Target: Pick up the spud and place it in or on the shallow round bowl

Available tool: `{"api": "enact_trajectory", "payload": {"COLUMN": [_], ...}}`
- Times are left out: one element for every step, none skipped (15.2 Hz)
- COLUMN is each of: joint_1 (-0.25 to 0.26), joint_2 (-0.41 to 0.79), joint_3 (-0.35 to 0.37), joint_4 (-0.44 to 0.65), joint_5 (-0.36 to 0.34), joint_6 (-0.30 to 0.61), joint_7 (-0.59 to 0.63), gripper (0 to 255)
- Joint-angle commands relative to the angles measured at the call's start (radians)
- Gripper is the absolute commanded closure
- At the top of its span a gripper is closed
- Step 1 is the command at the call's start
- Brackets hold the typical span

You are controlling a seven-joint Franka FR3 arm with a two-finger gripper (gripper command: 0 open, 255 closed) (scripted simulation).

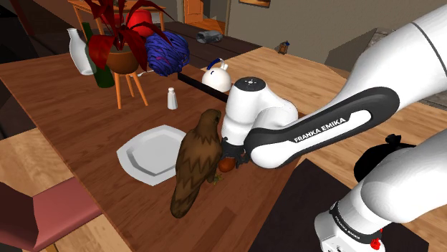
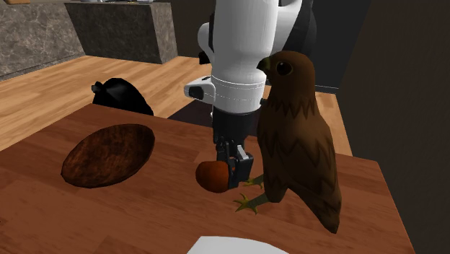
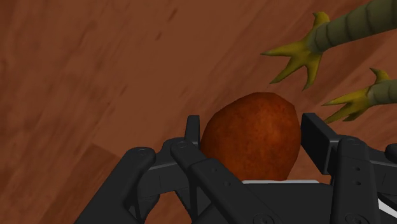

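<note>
Two fingers (image 3: 317, 137) of your pincer (image 3: 254, 128) stood one on each side of the spud (image 3: 251, 149). In the wrist view both lay against its flanks, so I read the pincer as pinching the spud rather than merely straddling it.

You were at the grasping step. The spud sat between the fingers near their tips, and in the second exterior view it looked to be resting on the table (image 2: 144, 216), not yet lifted. It lay just beside the hawk (image 2: 299, 137), whose yellow claws (image 3: 305, 57) were spread close to the finger on that side.

The bowl (image 2: 108, 155), a dark brown shallow dish, lay on the same table well apart from the spud, toward the second exterior view's left, with bare wood between them.

Your next move, as I judged it, called for a straight lift clear of the claws. After that came a carry away from the hawk toward the bowl, with release only once the spud hung over its middle. You held a rounded body, so it could have slipped if you hurried.
</note>
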Motion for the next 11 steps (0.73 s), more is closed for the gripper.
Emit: {"api": "enact_trajectory", "payload": {"joint_1": [0.008, 0.012, 0.017, 0.021, 0.025, 0.029, 0.033, 0.036, 0.039, 0.041, 0.044], "joint_2": [-0.020, -0.033, -0.046, -0.059, -0.071, -0.083, -0.094, -0.105, -0.115, -0.126, -0.135], "joint_3": [-0.008, -0.014, -0.020, -0.025, -0.030, -0.036, -0.041, -0.046, -0.051, -0.056, -0.061], "joint_4": [0.008, 0.013, 0.018, 0.023, 0.028, 0.034, 0.040, 0.046, 0.053, 0.059, 0.066], "joint_5": [0.014, 0.023, 0.032, 0.039, 0.045, 0.051, 0.056, 0.061, 0.065, 0.069, 0.072], "joint_6": [-0.025, -0.042, -0.059, -0.076, -0.092, -0.109, -0.125, -0.142, -0.158, -0.174, -0.190], "joint_7": [-0.012, -0.020, -0.027, -0.034, -0.040, -0.046, -0.051, -0.056, -0.060, -0.065, -0.069], "gripper": [255, 255, 255, 255, 255, 255, 255, 255, 255, 255, 255]}}
